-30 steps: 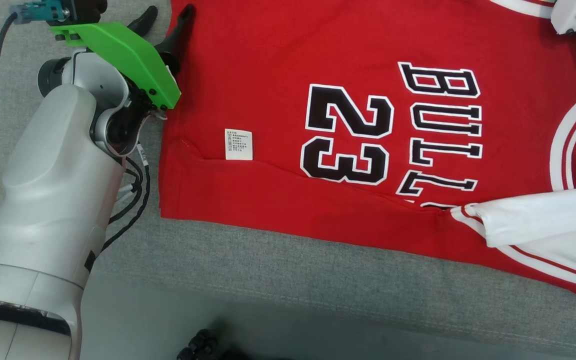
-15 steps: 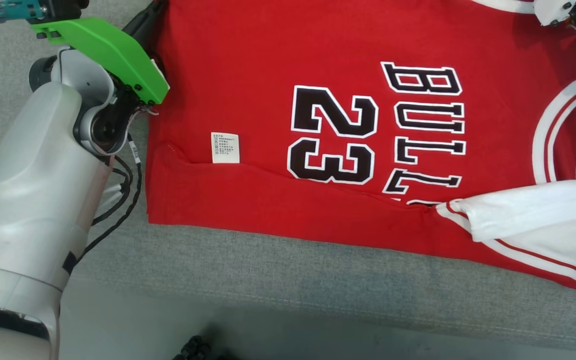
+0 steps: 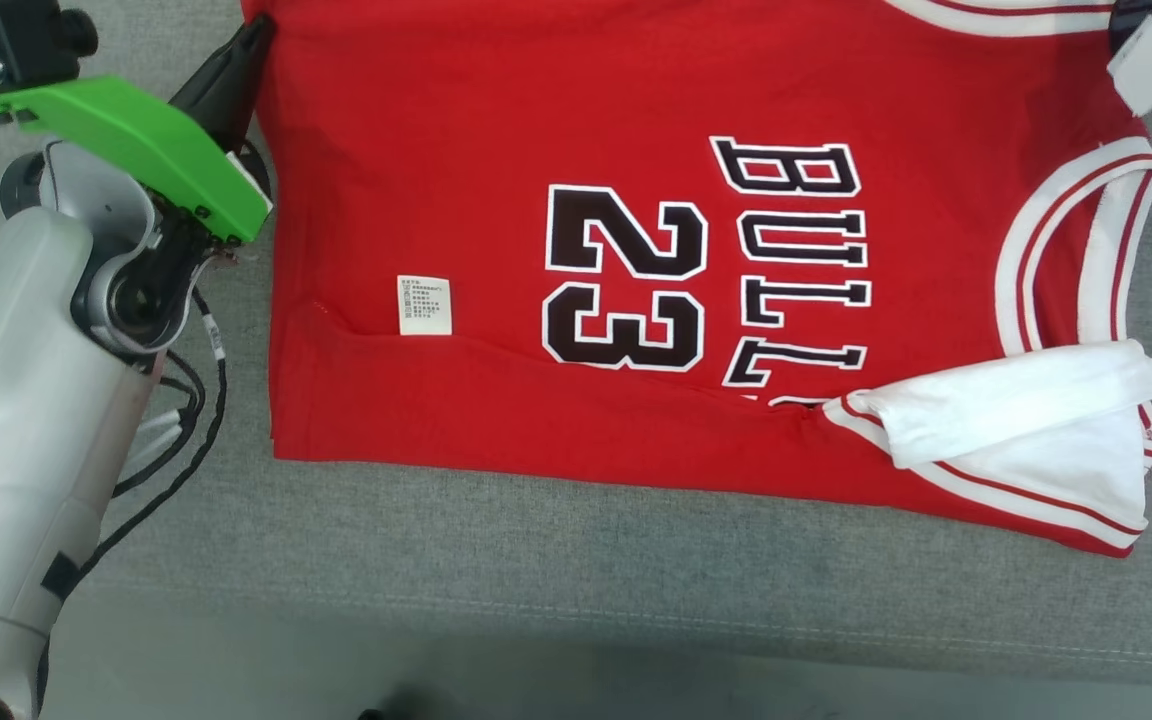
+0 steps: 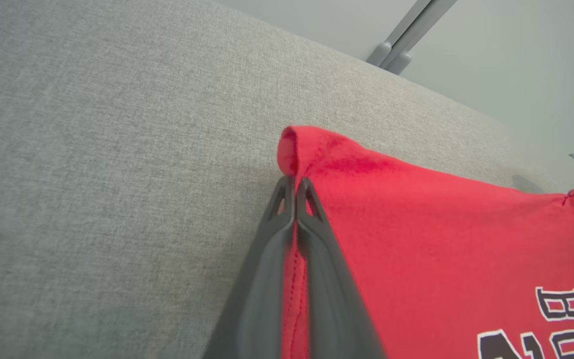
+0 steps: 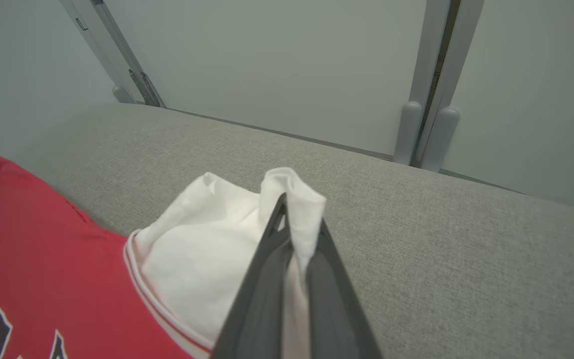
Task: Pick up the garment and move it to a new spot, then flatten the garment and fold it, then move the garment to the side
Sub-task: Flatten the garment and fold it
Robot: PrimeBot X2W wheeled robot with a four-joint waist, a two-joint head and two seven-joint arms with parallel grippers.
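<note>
— What carries the cloth?
— A table (image 3: 556, 590) covered in grey woven fabric, with a stitched seam low in the head view. Behind it stands a pale grey wall (image 5: 277, 55) with upright grey posts (image 5: 429, 114).
— And the jersey (image 3: 496, 110)?
— It lies red and mostly flat across the upper middle of the head view, number and letters facing up.
— The tools?
— The left tool (image 4: 294, 185) is pressed together on a red hem corner. The right tool (image 5: 299, 214) pinches the white fold (image 5: 207, 234).
</note>
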